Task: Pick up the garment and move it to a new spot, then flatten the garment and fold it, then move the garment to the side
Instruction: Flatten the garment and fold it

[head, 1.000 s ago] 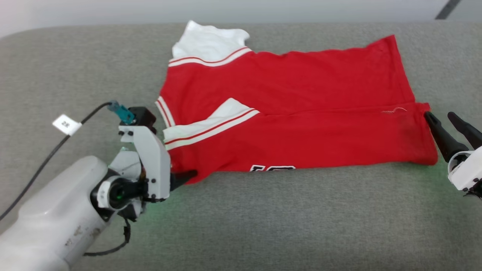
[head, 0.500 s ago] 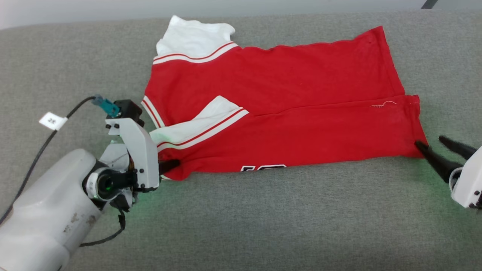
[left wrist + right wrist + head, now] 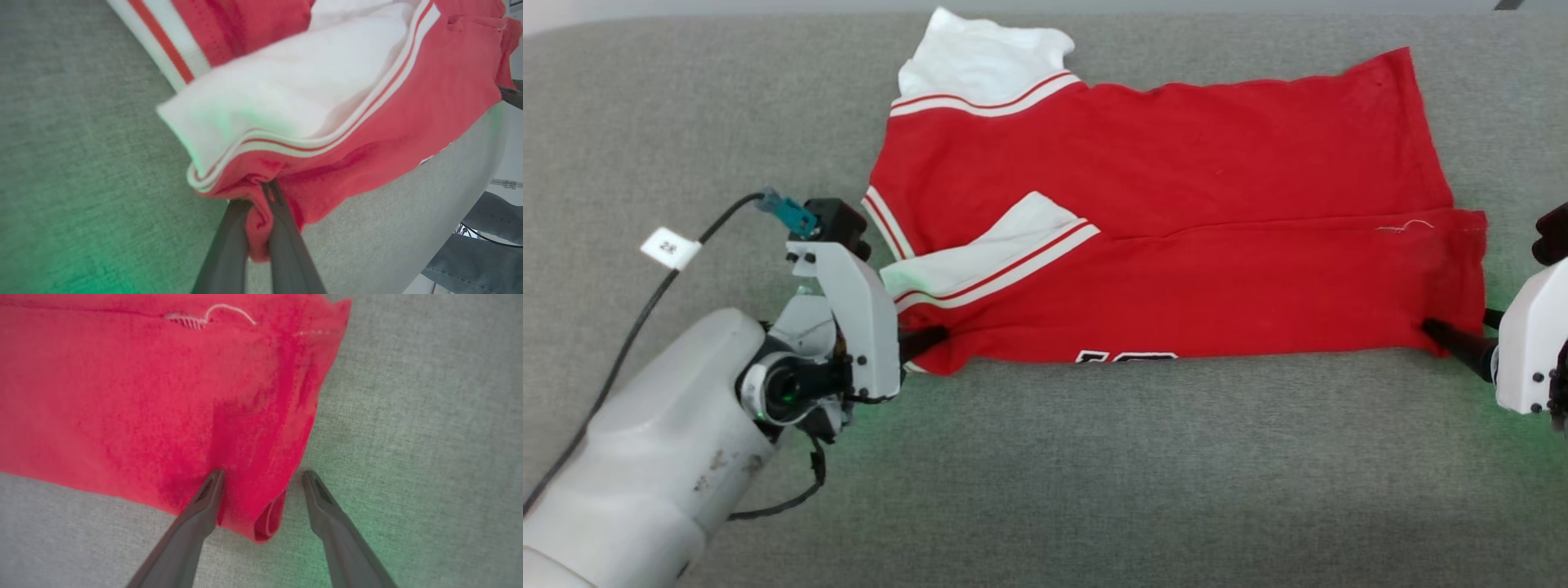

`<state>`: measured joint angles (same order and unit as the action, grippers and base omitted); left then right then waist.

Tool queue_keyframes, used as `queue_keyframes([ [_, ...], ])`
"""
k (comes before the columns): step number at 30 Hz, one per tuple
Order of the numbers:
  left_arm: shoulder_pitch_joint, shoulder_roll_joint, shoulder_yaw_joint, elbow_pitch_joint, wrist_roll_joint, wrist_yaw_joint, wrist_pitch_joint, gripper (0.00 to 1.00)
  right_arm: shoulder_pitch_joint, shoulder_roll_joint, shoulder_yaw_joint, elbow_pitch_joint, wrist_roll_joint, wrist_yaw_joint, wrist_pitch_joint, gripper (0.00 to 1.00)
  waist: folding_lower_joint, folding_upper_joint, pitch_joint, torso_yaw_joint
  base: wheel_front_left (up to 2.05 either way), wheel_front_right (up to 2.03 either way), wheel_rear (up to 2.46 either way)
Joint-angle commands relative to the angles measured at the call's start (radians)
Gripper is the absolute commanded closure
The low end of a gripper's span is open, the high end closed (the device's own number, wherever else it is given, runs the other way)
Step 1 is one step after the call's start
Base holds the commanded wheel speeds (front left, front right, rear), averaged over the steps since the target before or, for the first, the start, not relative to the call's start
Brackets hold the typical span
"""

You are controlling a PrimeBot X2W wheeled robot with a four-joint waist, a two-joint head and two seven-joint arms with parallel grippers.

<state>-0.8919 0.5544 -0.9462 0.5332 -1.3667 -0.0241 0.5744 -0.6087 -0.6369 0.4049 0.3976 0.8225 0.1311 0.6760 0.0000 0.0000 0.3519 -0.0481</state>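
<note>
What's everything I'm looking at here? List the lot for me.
garment: one, red with white sleeves and stripe trim, partly folded, lying on the fabric surface.
fabric surface: one, grey, under everything.
cable: one, black with a white tag, at the left, running to the left arm.
left gripper: one, dark jaws shut on the garment's near left corner.
right gripper: one, dark jaws open astride the garment's near right corner.

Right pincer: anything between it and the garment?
Nothing, no gap is left: in the right wrist view a red corner of the garment lies between the fingers of the open right pincer, on the grey fabric surface.
</note>
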Motion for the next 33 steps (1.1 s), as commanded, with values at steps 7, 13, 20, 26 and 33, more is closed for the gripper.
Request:
queue_keyframes([
  [7,0.049,-0.051,-0.020,0.039,0.002,-0.023,-0.030,1.00,0.008,0.026,0.036,0.044,0.021,0.000,-0.011,1.00,0.0000,0.0000,0.003,0.027,0.00,0.00,0.00],
  [13,0.100,-0.004,-0.017,-0.005,0.008,-0.035,-0.063,1.00,0.066,-0.018,0.026,-0.016,0.051,0.000,-0.054,1.00,0.0000,0.0000,-0.036,0.032,0.00,0.00,0.00],
  [20,0.204,0.104,0.007,-0.198,-0.022,0.000,-0.097,1.00,0.219,-0.087,-0.029,-0.170,0.106,0.000,-0.055,1.00,0.0000,0.0000,-0.083,0.043,0.00,0.00,0.00],
  [26,0.324,0.223,0.027,-0.439,-0.047,0.081,-0.132,1.00,0.399,-0.138,-0.101,-0.307,0.120,0.000,-0.037,1.00,0.0000,0.0000,-0.098,0.046,0.00,0.00,0.00],
  [33,0.420,0.303,0.046,-0.607,-0.063,0.160,-0.182,1.00,0.534,-0.117,-0.227,-0.445,0.095,0.000,-0.030,0.65,0.0000,0.0000,-0.100,0.043,0.00,0.00,0.00],
])
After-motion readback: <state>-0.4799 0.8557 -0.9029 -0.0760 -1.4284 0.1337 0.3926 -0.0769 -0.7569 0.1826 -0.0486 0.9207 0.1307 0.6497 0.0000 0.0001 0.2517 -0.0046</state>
